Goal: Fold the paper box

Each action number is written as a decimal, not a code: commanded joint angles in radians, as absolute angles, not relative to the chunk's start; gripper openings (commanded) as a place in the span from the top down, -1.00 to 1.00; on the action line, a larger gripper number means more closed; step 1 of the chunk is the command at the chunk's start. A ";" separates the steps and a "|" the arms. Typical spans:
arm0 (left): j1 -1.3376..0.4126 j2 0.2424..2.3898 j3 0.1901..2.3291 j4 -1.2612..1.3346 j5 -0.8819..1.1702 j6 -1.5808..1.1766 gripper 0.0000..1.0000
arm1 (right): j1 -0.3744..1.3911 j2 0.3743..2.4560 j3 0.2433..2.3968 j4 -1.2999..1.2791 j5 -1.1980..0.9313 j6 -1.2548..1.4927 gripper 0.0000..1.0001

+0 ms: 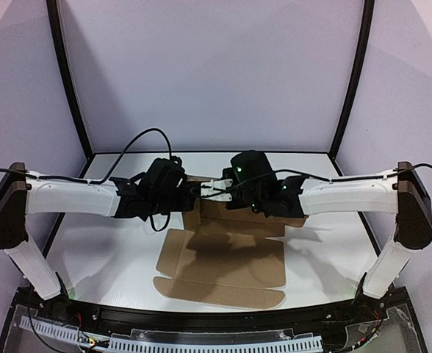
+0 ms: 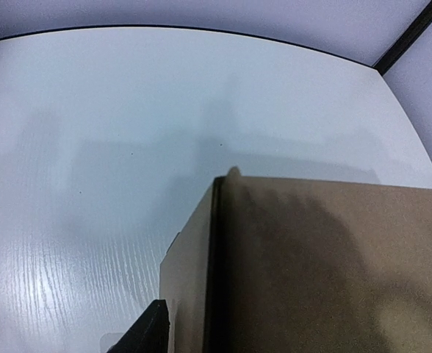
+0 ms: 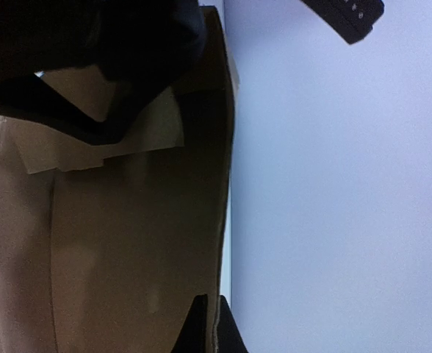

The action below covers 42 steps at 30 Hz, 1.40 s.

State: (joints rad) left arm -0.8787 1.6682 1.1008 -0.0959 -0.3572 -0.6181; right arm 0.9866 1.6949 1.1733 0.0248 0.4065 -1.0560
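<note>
Nearest lies the paper box (image 1: 223, 259), centred on the table (image 1: 106, 250), lid flat toward six o'clock, walls up at twelve, where the right gripper (image 1: 212, 190), fingers pressed together, should brace the corner while the left gripper (image 1: 192, 193), its spread impossible to tell, follows the crease.

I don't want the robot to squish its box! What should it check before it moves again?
1. Plain brown cardboard paper box lies on the white table: ok.
2. Rear wall folded upright: ok.
3. Front flap folded up: not ok, it lies flat.
4. Right end effector shut: ok.
5. Right end effector actually pinching cardboard: cannot tell.
6. Left end effector open or shut: cannot tell.
</note>
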 commanded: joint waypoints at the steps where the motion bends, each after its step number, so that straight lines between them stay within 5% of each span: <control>1: -0.866 1.574 1.008 0.001 -0.373 -0.655 0.00 | 1.030 1.784 1.037 -0.043 0.421 -1.109 1.00; 7: -0.867 1.552 0.929 0.048 -0.331 -0.671 -0.01 | 1.060 1.802 0.941 0.109 0.493 -1.183 1.00; 29: -0.876 1.736 0.809 0.628 -0.419 -0.606 -0.04 | 1.061 1.786 0.958 -0.039 0.431 -1.090 1.00; 42: -0.894 1.821 0.833 0.634 -0.703 -0.604 0.30 | 1.061 1.775 0.995 -0.145 0.391 -1.016 1.00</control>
